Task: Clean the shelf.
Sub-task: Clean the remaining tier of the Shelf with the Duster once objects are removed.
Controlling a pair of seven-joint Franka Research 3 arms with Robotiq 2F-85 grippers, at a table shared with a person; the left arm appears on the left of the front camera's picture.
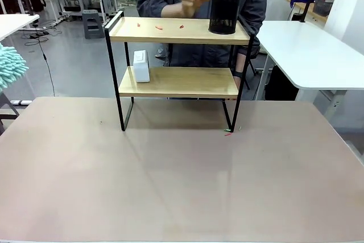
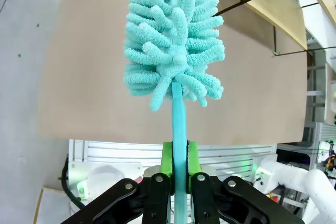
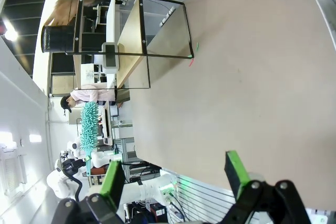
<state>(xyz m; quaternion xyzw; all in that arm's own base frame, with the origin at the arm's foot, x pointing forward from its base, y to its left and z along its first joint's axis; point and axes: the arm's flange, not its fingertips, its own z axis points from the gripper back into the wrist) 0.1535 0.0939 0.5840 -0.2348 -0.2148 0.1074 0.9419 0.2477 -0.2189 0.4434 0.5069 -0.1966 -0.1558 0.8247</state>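
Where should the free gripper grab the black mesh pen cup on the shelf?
Likely the rim of the black mesh pen cup, from above, one finger inside: it stands upright, top unobstructed, at the shelf's right end. The right gripper is open.

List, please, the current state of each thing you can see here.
Two-tier wooden shelf with black metal frame: upright, red crumbs on top board.
Black mesh cup: upright on top board.
White box: standing on lower board.
Teal fluffy duster: held by its handle.
Left gripper: shut on duster.
Right gripper: open, empty.
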